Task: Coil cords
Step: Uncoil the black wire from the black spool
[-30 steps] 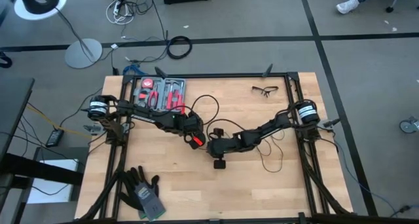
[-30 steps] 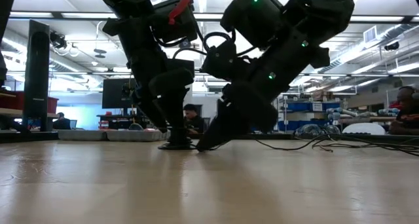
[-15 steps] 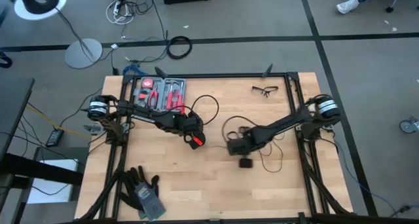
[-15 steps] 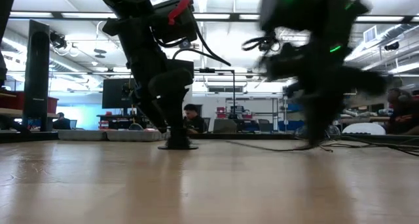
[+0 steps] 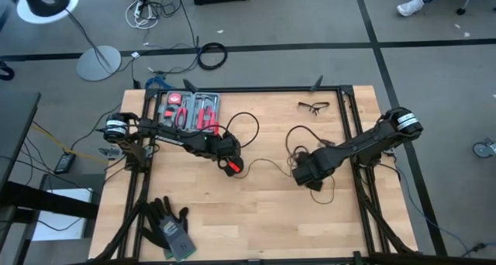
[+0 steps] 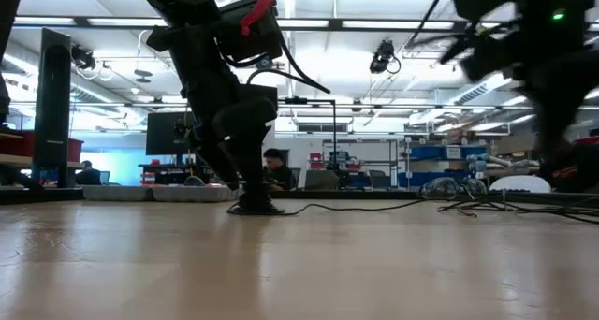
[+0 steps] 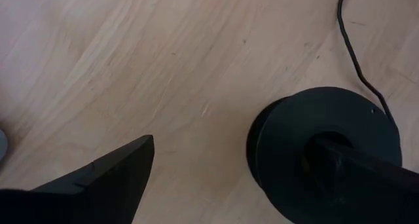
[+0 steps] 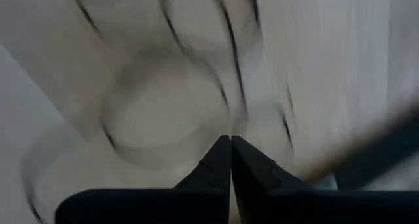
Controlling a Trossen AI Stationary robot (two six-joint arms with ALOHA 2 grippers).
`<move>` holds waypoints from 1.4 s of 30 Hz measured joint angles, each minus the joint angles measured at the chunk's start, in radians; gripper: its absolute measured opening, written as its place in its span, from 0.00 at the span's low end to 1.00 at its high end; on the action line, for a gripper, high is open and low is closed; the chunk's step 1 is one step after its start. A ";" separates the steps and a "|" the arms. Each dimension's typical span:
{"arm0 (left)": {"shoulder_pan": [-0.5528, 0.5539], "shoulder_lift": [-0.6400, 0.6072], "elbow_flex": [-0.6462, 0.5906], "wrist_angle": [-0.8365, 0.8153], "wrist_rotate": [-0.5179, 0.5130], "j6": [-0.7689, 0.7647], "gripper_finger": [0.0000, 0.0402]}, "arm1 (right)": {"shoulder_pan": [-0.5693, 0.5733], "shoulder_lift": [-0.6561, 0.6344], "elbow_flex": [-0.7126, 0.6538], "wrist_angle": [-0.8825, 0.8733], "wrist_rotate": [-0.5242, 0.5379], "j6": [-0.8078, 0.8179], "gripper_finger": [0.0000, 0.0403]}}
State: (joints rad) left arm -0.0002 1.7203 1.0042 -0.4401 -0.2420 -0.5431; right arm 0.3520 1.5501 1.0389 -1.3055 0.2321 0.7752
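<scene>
In the left wrist view, the left gripper [image 7: 236,145] has its fingers wide apart. One finger goes down into the centre hole of the spool [image 7: 327,119] at lower right of the frame, holding it in place from inside rather than clamping it. That anchor is what makes this step work, so the finger should be kept straight down and steady so the spool cannot skid. From the spool, the thin black cord [image 6: 356,206] runs along the wood toward the right of the high view. There the right gripper [image 5: 304,174] sits just right of centre with its fingers [image 8: 222,160] pressed together. The right wrist view is smeared, so I cannot tell if the cord is caught between them, though it probably is. If so, the pull should be gentle and taken in a wide arc, laying even turns beside the loose loops [image 5: 298,141] above it. A tug could drag the spool free or tangle those loops.
</scene>
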 joint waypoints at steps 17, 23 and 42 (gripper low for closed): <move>0.000 0.000 0.000 0.001 0.000 -0.008 1.00 | -0.136 0.060 0.003 1.202 0.044 -0.705 0.24; 0.000 0.000 0.000 -0.001 0.000 -0.008 1.00 | -0.161 0.252 0.001 1.302 -0.027 -0.737 0.38; 0.000 0.000 0.000 -0.005 0.003 -0.008 1.00 | -0.184 0.452 0.013 1.414 -0.113 -0.781 0.06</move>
State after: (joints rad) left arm 0.0002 1.7205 1.0039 -0.4456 -0.2390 -0.5510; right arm 0.1681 2.0018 1.0519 0.1086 0.1188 -0.0057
